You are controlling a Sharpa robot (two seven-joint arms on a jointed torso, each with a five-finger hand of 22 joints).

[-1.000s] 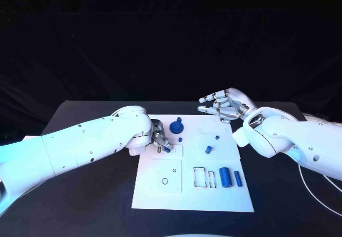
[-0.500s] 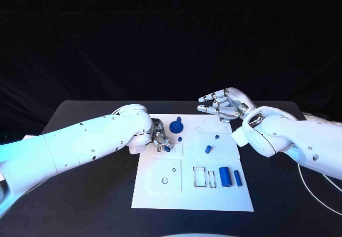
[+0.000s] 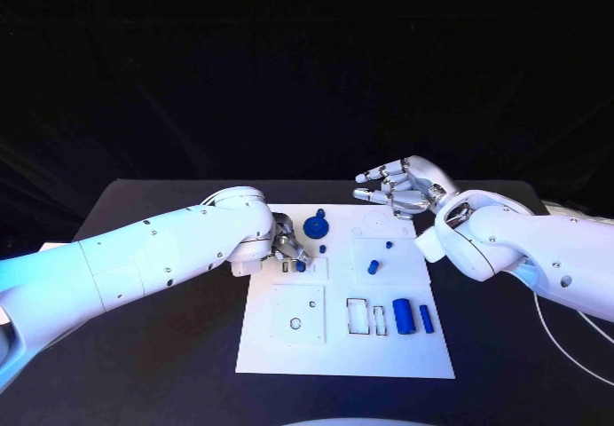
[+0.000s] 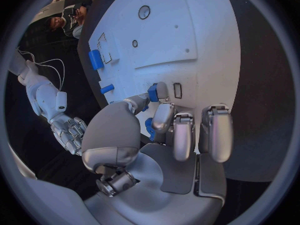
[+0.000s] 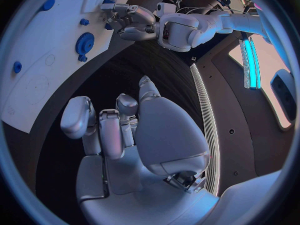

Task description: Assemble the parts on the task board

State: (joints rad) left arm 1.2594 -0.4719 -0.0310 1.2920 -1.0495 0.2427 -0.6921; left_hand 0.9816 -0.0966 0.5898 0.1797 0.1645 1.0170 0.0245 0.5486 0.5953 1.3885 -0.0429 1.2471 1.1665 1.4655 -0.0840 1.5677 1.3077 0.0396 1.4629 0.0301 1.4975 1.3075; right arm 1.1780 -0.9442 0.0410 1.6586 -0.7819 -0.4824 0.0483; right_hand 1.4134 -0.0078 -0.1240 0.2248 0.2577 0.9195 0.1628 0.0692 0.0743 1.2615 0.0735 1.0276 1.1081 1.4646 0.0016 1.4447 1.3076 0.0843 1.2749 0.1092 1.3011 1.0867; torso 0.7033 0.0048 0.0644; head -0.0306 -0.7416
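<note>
The white task board (image 3: 343, 351) lies mid-table. My left hand (image 3: 284, 247) hovers over the board's left part and pinches a small blue part (image 3: 301, 264) between thumb and finger, as the left wrist view shows with the small blue part (image 4: 152, 92) just above the board (image 4: 187, 30). A blue gear (image 3: 316, 232) and a small peg (image 3: 320, 213) sit beside that hand. My right hand (image 3: 402, 188) hangs above the board's far right corner, fingers loosely bent and apart, holding nothing; the right wrist view shows the right hand (image 5: 125, 130) well away from the gear (image 5: 84, 42).
A short blue piece (image 3: 373, 266) and a blue dot (image 3: 388, 244) lie mid-board. A blue cylinder (image 3: 403, 317) and a thin blue bar (image 3: 426, 319) lie at the right, beside rectangular slots (image 3: 362, 318). A square plate with holes (image 3: 298, 314) sits at the near left.
My left hand has edged very slightly over the board with the small blue part still pinched. The right hand has stayed where it was.
</note>
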